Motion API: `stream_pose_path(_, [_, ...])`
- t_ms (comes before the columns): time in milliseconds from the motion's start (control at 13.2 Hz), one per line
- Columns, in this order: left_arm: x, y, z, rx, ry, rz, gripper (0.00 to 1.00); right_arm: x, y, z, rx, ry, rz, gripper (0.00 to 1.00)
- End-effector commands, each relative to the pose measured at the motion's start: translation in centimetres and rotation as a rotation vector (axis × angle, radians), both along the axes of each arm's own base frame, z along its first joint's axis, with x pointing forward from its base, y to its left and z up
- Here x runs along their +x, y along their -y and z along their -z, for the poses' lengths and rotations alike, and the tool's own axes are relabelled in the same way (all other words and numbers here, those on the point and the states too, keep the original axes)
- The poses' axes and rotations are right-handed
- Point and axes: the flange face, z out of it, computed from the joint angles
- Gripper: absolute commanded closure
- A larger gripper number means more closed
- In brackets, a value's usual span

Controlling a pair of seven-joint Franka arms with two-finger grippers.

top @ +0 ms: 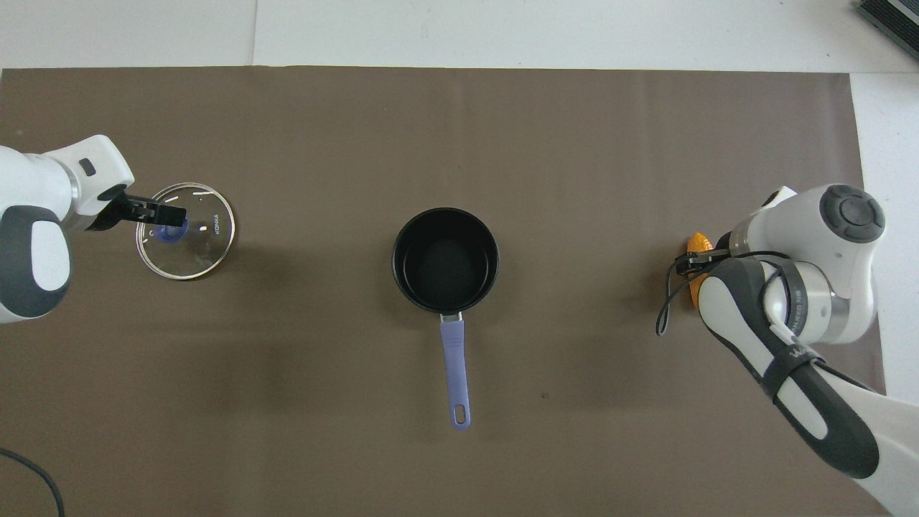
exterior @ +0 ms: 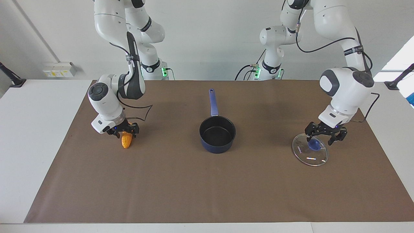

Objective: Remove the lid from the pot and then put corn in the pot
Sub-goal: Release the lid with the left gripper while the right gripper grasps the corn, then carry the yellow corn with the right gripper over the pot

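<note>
Though low over the round clear glass lid with the metal rim, grips nothing: left tool, wide open, hanging just above the lid's blue knob, with one finger out to each side of it. Comes in from the left arm's end of the desk.

Lies flat on the big brown mat, this lid, at the left arm's end, well apart from the pot. Has a small white label near its rim.

Down at the small yellow-orange corn cob: right tool, set around the middle of the cob. Cannot tell whether this tool is gripping the corn or only sitting around it. Lies on the mat at the right arm's end, this cob, with its thin end pointing away from the robots.

Between the lid and the corn, in the middle of the mat: small dark blue pot with a black inside. Stands upright with no lid on and nothing in it. Points its long straight blue handle toward the robots.

Under the mat, a white desk.
</note>
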Motion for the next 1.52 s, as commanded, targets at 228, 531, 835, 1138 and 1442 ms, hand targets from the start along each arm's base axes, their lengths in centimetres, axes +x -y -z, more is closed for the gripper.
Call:
stream_pose_path(228, [-3.3,0.8,-14.5,0.059,-0.039,-0.036,0.0,2.3,-0.1,-4.7,-0.004,0.012,-0.005,1.0])
stream_pose_path(531, [-4.8,1.5,-23.3,0.056,-0.074,-0.033,0.0,4.5,-5.3,-13.7,-0.005,0.019,0.025,1.0])
stream_pose_path(835, [-6.2,1.5,-25.6,0.05,-0.114,-0.034,0.0,4.0,-16.5,-15.9,0.005,0.069,0.098,1.0])
stream_pose_path(1138, [-7.6,3.8,-26.6,0.061,-0.134,0.007,0.0,1.7,-27.0,-15.0,0.027,0.084,0.214,1.0])
stream_pose_path(1442, [-7.8,3.5,-26.7,0.049,-0.141,0.004,0.0,2.6,-34.4,-14.3,0.101,0.085,0.287,1.0])
